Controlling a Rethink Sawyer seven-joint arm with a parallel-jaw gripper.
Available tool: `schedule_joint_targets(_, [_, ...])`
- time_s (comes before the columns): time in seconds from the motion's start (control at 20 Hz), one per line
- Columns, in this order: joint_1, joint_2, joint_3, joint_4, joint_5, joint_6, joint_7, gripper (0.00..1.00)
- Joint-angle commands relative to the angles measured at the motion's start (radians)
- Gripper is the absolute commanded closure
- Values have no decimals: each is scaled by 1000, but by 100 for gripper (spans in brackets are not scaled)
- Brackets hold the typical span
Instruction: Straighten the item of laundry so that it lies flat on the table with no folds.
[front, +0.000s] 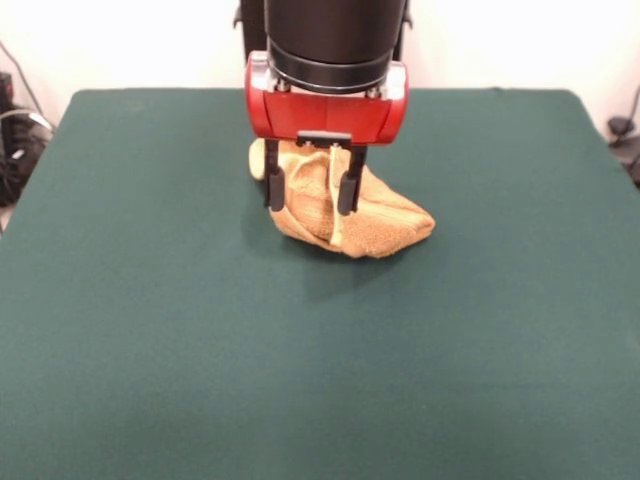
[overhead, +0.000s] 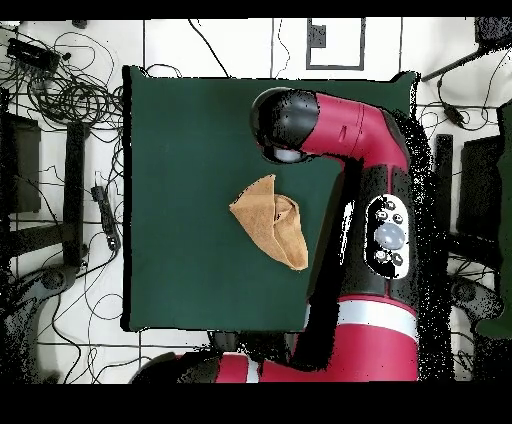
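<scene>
**Towel bunched beyond the gripper, spreading not yet done**

Near the middle of the table, a little toward its far side in the front view, lies the small golden yellow-orange terry-cloth towel (front: 345, 212), crumpled into a rough wedge with a paler hemmed edge running down its front. Seen from overhead, the towel (overhead: 270, 222) forms a folded triangle, one flap doubled over another, so it is far from flat.

In the air on the near side of the towel hangs the red and black gripper (front: 311, 196). Its two dark fingers (front: 274, 186) stand apart, in the front view one on either side of a raised ridge of cloth, and they do not appear to pinch it; the gripper reads as open, short of the fold. The tips do not touch the fabric. The overhead view shows only the bulky arm (overhead: 340, 125) beside the towel and hides the fingers.

Around the towel spreads the large rectangular table with its dark green felt-like top (front: 150, 330), with bare cloth on every side, so there is room to spread in any direction.

Judging by this, the step in hand is taking hold of a fold, early in the task. The next move calls for closing on a single layer, preferably near the hem or a corner, then lifting and drawing it outward so the doubled flap opens rather than dragging the whole bundle along.
</scene>
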Motion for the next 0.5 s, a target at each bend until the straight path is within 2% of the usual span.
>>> schedule_joint_targets(0.05, [41, 31, 52, 23, 30, 95, 177, 0])
schedule_joint_targets(0.5, [46, 36, 47, 16, 34, 94, 181, 0])
